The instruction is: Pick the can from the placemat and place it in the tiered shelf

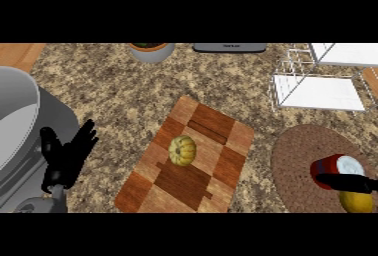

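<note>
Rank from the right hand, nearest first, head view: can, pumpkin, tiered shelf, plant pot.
1. can: at the right hand, on the placemat.
2. tiered shelf: up the counter, right side.
3. pumpkin: left, on the cutting board.
4. plant pot: far top left.

A speckled granite counter in browns and tans fills nearly the whole view. A wooden cutting board of light and dark patchwork lies on it at a slant, with a small yellow-green squash resting near its middle. At the far edge stand a grey pot with soil and, just to its right, a dark grey appliance, only partly seen. A strip of warm wood shows in the far left corner. Light falls evenly, casting soft shadows.
</note>
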